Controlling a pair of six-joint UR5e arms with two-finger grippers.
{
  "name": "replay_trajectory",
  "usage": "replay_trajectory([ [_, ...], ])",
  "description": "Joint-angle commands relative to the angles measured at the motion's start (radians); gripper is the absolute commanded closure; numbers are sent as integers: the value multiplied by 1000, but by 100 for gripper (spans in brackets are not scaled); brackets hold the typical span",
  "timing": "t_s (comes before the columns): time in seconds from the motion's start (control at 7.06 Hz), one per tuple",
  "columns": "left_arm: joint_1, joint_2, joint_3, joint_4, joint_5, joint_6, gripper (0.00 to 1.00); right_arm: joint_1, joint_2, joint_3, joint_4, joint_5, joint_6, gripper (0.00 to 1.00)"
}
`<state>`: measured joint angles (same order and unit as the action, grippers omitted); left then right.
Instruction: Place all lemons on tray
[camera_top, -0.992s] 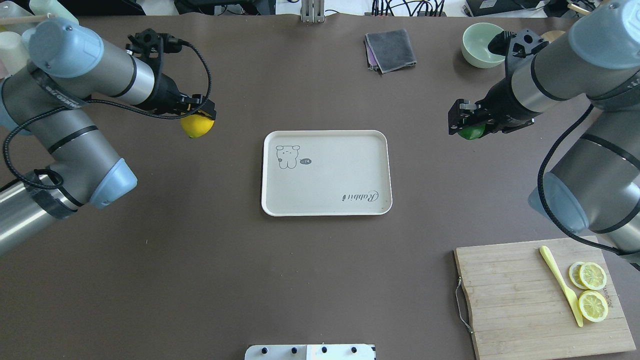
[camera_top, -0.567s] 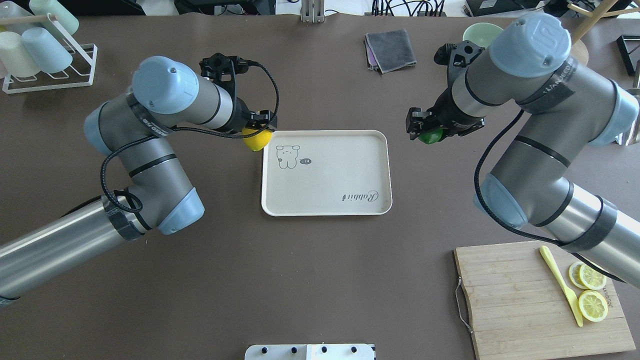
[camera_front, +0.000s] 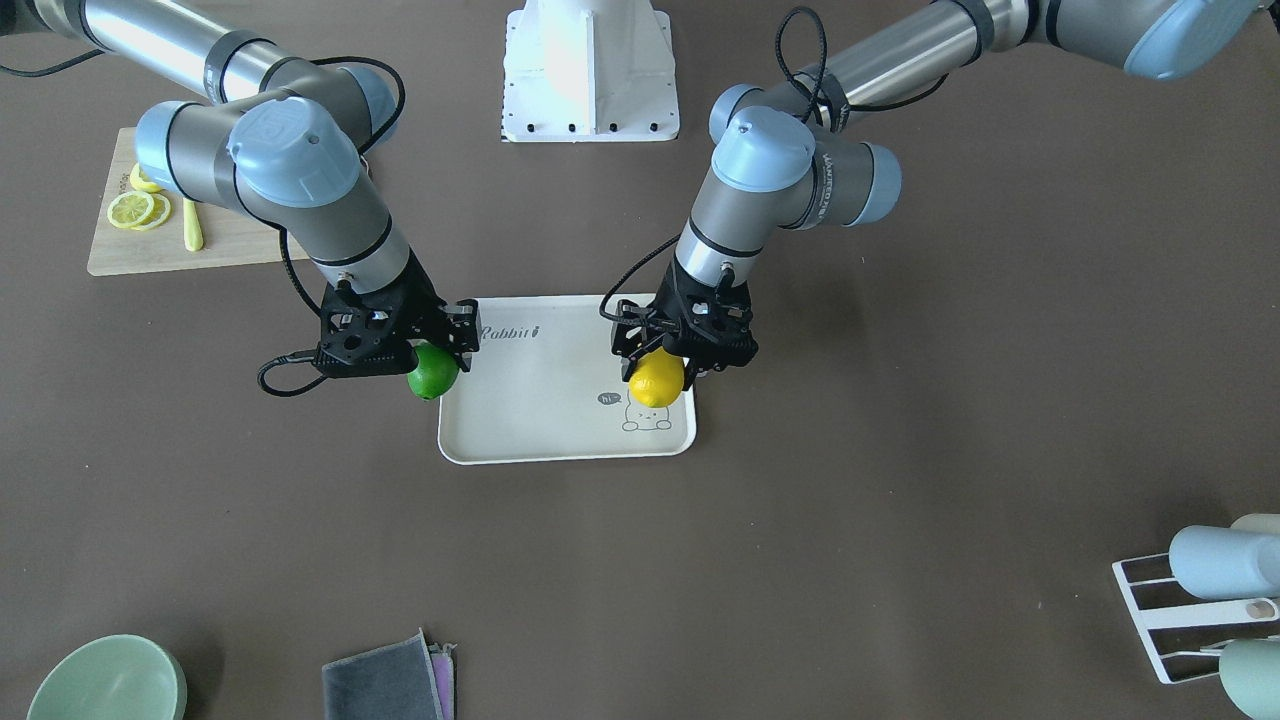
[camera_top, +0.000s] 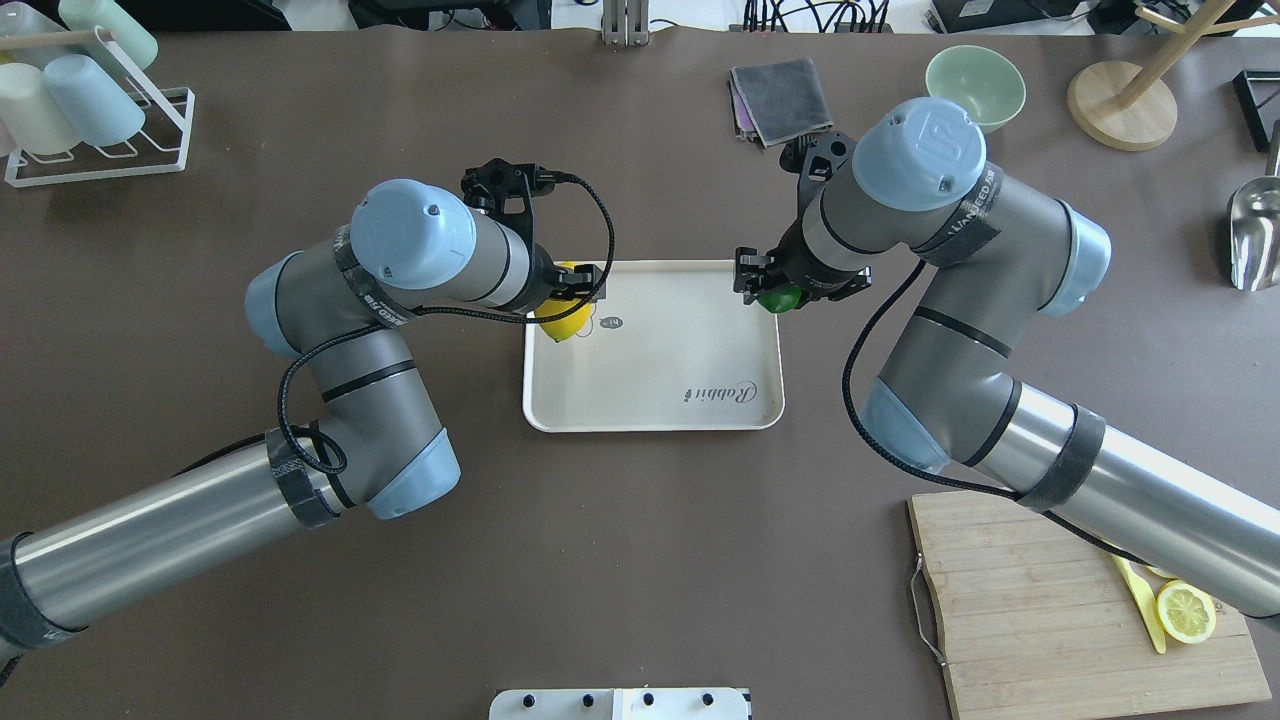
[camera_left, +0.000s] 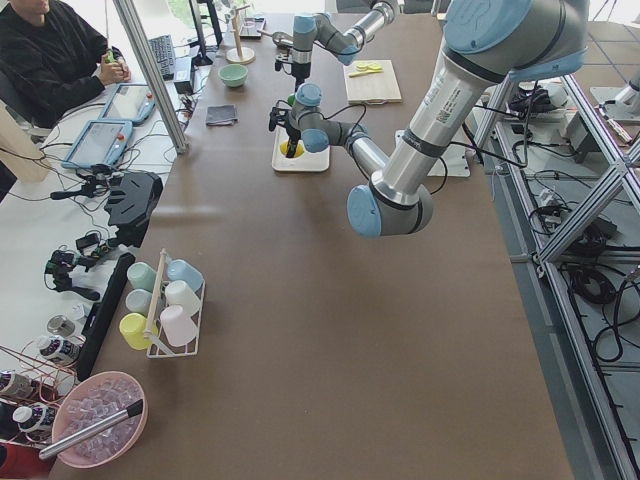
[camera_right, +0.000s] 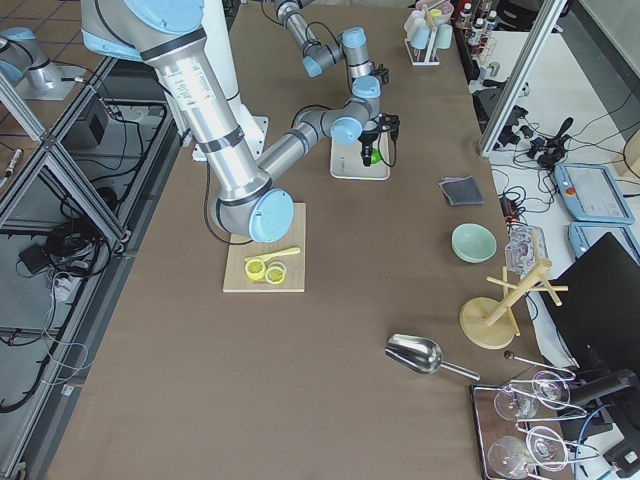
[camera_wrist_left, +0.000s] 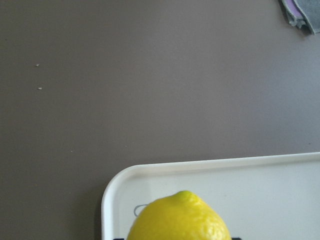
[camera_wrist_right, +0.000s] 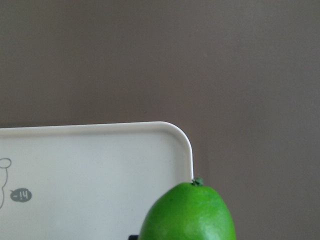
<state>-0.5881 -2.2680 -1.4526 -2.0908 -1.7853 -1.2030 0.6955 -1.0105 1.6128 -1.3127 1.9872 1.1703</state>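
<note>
Left gripper (camera_top: 572, 296) clamped on yellow lemon (camera_top: 562, 320) above upper-left corner of tray (camera_top: 660, 350) in overhead frame, right gripper (camera_top: 775, 285) clamped on green lemon (camera_top: 779, 299) over its upper-right rim

Held yellow lemon (camera_top: 563, 318) over tray (camera_top: 650, 360) corner, held green lemon (camera_top: 779, 298) at opposite rim

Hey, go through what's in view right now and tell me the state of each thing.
tray, flat, face up
left gripper, shut on yellow lemon
right gripper, shut on green lemon
yellow lemon, held over a tray corner
green lemon, held over the tray's rim
bowl, upright
cloth, folded
</note>
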Motion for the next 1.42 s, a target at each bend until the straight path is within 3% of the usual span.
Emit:
replay_trajectory([
  [0.0, 16, 2, 0, 0, 3, -1, 100, -43, 36, -69, 39, -71, 25, 100],
  [0.28, 31, 2, -2, 0, 20, -1, 100, -60, 76, -123, 38, -87, 25, 100],
  [0.43, 31, 4, -3, 0, 18, -1, 88, -70, 90, -143, 39, -87, 25, 100],
  [0.57, 31, 8, -5, -2, 23, 3, 3, -80, 90, -152, 39, -99, 26, 100],
  [0.99, 31, 7, -9, -2, 26, 8, 2, -99, 89, -163, 39, -119, 46, 100],
  [1.13, 28, 5, -11, -2, 24, 10, 2, -99, 90, -177, 44, -119, 46, 65],
  [1.28, 24, 4, -11, 0, 24, 11, 2, -99, 90, -180, 68, -120, 66, 1],
])
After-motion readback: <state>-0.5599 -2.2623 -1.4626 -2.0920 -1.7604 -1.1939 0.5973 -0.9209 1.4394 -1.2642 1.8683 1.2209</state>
